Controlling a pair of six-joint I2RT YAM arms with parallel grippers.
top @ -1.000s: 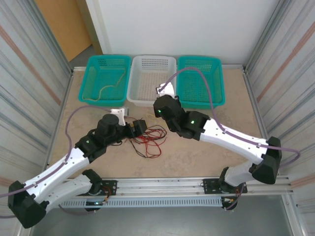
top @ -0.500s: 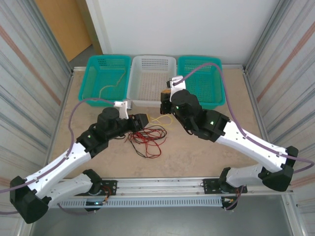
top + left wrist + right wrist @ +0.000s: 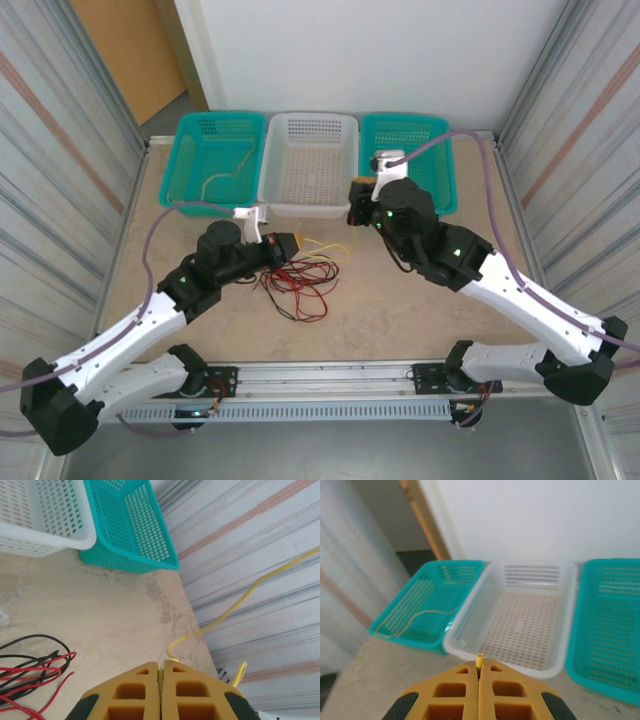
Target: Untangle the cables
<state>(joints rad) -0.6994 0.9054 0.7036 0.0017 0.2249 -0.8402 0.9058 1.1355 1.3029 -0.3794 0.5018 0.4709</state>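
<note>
Red and black cables (image 3: 300,282) — loose tangle on worktop (image 3: 380,320), beside left tool (image 3: 285,248). Left tool clamped on yellow cable (image 3: 235,605), which hangs clear of worktop. Right tool (image 3: 479,669) closed on its tip — I read that from wrist view; overhead too coarse.

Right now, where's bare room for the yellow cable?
Bare: white basket, right teal basket, table between red-black tangle and right arm. Crowded: that tangle and yellow cable at the left end effector; left teal basket holds a tan cable.
</note>
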